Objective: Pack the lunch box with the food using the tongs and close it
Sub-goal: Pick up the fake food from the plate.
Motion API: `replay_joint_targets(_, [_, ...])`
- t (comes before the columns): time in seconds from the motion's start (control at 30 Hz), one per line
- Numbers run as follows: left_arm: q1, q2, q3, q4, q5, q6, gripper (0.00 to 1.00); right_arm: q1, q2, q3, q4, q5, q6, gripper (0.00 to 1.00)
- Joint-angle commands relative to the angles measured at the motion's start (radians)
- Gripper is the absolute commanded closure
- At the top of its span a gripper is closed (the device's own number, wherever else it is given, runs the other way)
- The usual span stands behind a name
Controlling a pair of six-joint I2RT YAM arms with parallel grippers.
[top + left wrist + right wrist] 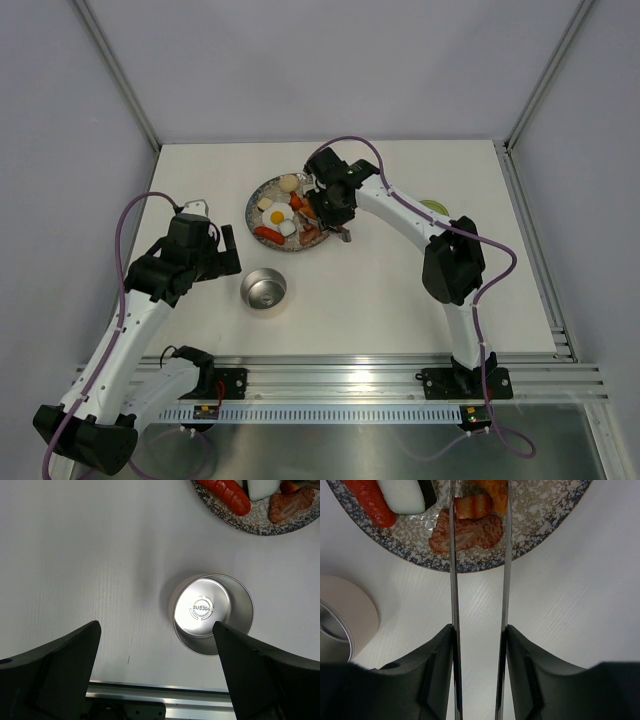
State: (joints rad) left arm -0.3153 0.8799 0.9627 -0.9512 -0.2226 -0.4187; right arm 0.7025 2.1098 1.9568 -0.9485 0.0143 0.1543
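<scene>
In the right wrist view we saw the right gripper [479, 642] pinching the tongs [453, 580], one finger against each slim silver arm. The arms ran up mid-frame to the speckled plate [545, 515] at the top, a red-brown food piece [472, 506] between them. Only the top view showed the whole plate, with the fried egg [278, 216], near centre frame. The left gripper [156, 630] stood spread wide, and the round, shiny steel lunch box [212, 612] sat right of centre in its view, beside one finger.
</scene>
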Motion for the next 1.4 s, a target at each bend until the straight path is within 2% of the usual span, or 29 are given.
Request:
replay_joint_targets(0.0, [-0.002,-0.013,0.014,0.011,-0.027,-0.006,0.01,0.018,-0.034,0.03,-0.001,0.004,-0.021,0.57])
replay_joint_targets(0.07, [-0.004,-0.015,0.014,0.009,-0.027,-0.006,0.01,0.018,-0.042,0.03,0.001,0.013,-0.021,0.59])
replay_joint_targets(0.13, [-0.004,-0.015,0.014,0.011,-0.027,-0.006,0.01,0.02,-0.053,0.03,0.001,0.013,-0.022,0.65])
replay_joint_targets(0.3, [-0.002,-0.015,0.014,0.011,-0.027,-0.006,0.01,0.023,-0.066,0.037,-0.001,0.023,-0.029,0.74])
replay_joint_targets(0.77, [-0.002,-0.016,0.016,0.011,-0.029,-0.008,0.01,0.035,-0.119,0.067,-0.004,0.062,-0.033,0.78])
replay_joint_targets(1.1, [-0.004,0.008,-0.024,-0.004,0.011,-0.097,0.01,0.037,-0.132,0.074,-0.006,0.075,-0.035,0.78])
replay_joint_targets(1.37, [-0.002,0.005,-0.028,0.002,0.022,-0.098,0.01,0.037,-0.106,0.034,0.024,0.075,-0.03,0.75])
